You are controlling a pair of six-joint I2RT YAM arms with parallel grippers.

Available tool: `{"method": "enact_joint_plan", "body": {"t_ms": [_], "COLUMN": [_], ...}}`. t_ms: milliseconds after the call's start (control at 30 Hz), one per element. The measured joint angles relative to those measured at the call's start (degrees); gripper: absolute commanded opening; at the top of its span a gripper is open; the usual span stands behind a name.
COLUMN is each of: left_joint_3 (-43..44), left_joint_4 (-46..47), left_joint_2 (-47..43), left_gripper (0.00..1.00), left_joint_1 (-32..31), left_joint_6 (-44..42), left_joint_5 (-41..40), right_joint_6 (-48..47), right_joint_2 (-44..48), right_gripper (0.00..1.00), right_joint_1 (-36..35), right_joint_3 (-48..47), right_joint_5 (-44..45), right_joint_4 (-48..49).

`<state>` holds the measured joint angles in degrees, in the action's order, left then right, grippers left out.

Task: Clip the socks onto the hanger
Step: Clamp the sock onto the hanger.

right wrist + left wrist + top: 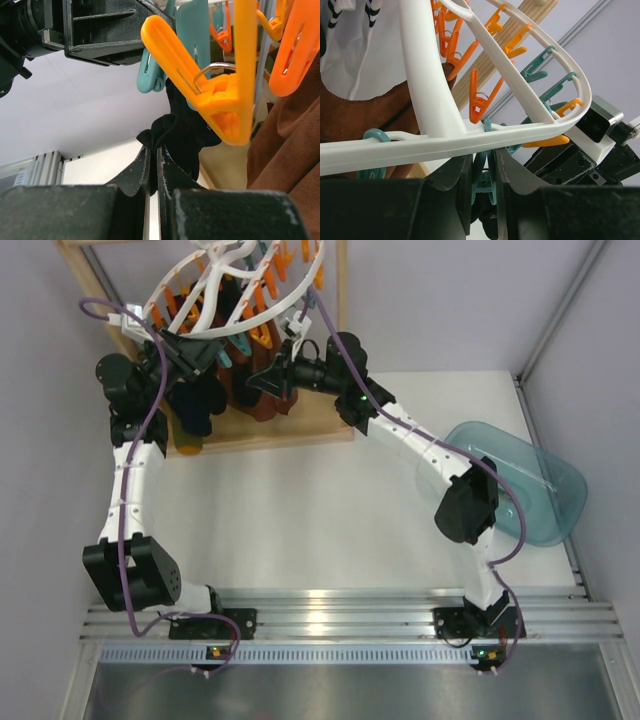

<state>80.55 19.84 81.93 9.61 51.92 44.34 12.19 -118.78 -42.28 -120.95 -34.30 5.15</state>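
The white round hanger hangs at the back left, ringed with orange and teal clips. In the left wrist view its rim runs just above my left gripper, which is shut on a teal clip, pinching its handles together. A black sock hangs directly under that clip. My right gripper is shut on the sock's bunched lower edge and holds it up toward the clip's mouth. From above, the left gripper and the right gripper face each other under the hanger. More black fabric hangs below the left gripper.
The hanger hangs from a wooden frame whose base board lies on the table. Rust-brown cloth hangs close on the right. An orange clip dangles right beside the sock. A teal plastic tub sits at the table's right edge.
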Motion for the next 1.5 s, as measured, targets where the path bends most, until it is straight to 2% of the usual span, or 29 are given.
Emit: {"method": "enact_joint_plan", "body": {"t_ms": [300, 1500], "left_joint_3": [-0.42, -0.85], "left_joint_4": [1.84, 4.09], "left_joint_2": [0.96, 1.07], "left_gripper": [0.0, 0.0], "left_joint_1": [0.11, 0.17], "left_joint_6": [1.2, 2.99], "left_joint_5": [1.6, 2.82], "right_joint_6": [1.62, 4.85], "right_joint_2": [-3.56, -4.76], "right_gripper": [0.0, 0.0], "right_joint_1": [-0.46, -1.22], "right_joint_3": [-1.86, -6.54], "right_joint_5": [-0.07, -1.75], "right_joint_4": [2.58, 8.61]}}
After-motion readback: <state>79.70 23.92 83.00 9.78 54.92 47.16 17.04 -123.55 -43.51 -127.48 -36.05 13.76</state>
